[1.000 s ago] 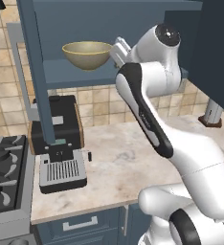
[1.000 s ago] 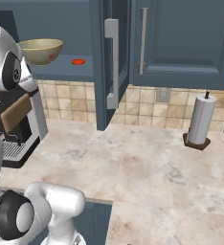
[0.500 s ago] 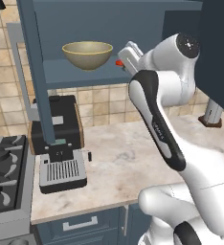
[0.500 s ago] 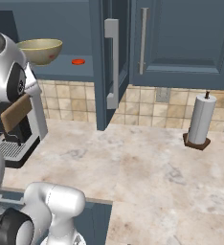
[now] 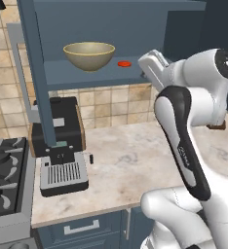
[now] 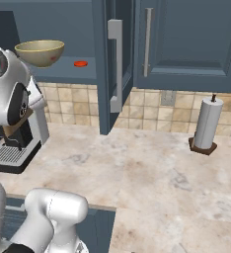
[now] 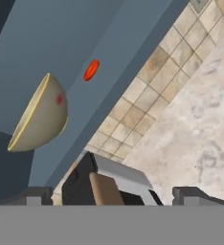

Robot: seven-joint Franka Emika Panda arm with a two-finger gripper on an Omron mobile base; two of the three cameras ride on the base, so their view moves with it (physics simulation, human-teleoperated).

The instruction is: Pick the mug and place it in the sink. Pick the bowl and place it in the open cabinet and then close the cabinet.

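The bowl is wide, round and deep, olive-tan on the outside with a glossy yellowish inside and a thin pale rim; it sits upright on the blue shelf of the open cabinet, toward the shelf's left part in the left base view. In the right base view the same bowl carries a faint reddish reflection on its flank. Just beside it on the shelf, apart from it, lies a small red disc. The cabinet door stands swung out, its slim silver handle facing the right base camera. The gripper hangs in the air off the shelf's right end, its jaws spread wide with nothing between them and touching nothing; in the hand view the two dark finger tips show at the bottom corners, far apart, and the bowl appears tilted on its side because the camera is rolled. Counting: one bowl, one red disc, one coffee machine on the marble counter, one paper towel roll standing upright on its holder near the tiled wall, and one stove at the counter's left edge.
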